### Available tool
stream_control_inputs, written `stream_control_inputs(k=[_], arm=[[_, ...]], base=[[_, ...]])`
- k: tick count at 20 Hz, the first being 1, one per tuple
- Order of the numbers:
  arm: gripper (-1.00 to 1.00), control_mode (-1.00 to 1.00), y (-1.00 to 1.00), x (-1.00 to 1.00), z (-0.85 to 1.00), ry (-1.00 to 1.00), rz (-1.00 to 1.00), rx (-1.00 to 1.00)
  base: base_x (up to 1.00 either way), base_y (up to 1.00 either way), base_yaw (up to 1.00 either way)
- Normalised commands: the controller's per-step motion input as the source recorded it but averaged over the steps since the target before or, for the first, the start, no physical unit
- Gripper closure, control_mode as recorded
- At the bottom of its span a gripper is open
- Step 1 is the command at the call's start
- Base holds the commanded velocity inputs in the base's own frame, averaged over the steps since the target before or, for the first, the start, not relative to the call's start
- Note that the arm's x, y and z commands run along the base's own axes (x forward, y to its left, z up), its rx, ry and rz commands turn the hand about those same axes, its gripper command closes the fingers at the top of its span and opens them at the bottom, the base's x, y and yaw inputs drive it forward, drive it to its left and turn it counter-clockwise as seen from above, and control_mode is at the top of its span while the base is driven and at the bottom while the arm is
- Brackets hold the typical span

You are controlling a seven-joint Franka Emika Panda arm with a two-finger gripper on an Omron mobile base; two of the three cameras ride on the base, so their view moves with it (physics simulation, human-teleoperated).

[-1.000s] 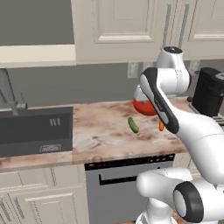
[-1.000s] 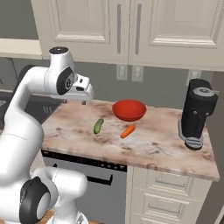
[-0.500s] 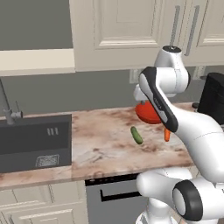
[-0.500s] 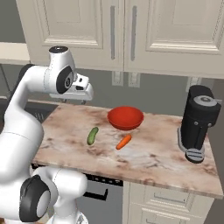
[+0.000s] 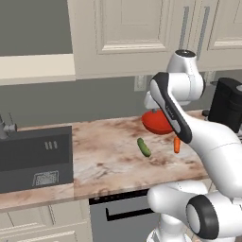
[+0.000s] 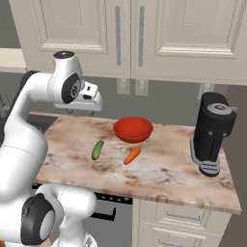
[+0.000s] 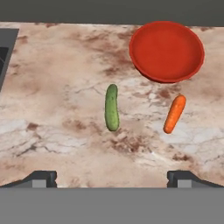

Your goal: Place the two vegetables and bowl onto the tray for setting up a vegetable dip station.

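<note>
The gripper (image 7: pixel 112 179) is hovering high above the counter (image 7: pixel 57 122) with its jaws spread wide and holding nothing, probably surveying before a first pick. The cucumber (image 7: pixel 111 107) is lying flat mid-counter, its long axis running toward the wall (nearly in line with the hand view). The carrot (image 7: pixel 174 113) is lying just beside it, slanting toward the bowl (image 7: pixel 166 50), which is sitting upright near the wall.

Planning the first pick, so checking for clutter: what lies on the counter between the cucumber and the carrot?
Nothing: bare marble counter separates the cucumber from the carrot, clearest in the hand view.
</note>
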Motion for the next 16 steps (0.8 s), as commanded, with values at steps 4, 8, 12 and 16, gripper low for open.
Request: stream_control_inputs(k=[4, 8, 12, 16], arm=[[-1.0, 1.0, 0.0, 0.0, 0.0, 0.0, 0.0, 0.0], [-1.0, -1.0, 0.0, 0.0, 0.0, 0.0, 0.0, 0.0], [-1.0, -1.0, 0.0, 0.0, -0.19, 0.06, 0.0, 0.0], [-1.0, -1.0, 0.0, 0.0, -0.48, 0.03, 0.0, 0.0]], base=[[0.06, 0.0, 0.0], [0.0, 0.0, 0.0], [0.0, 0.0, 0.0], [0.0, 0.0, 0.0]])
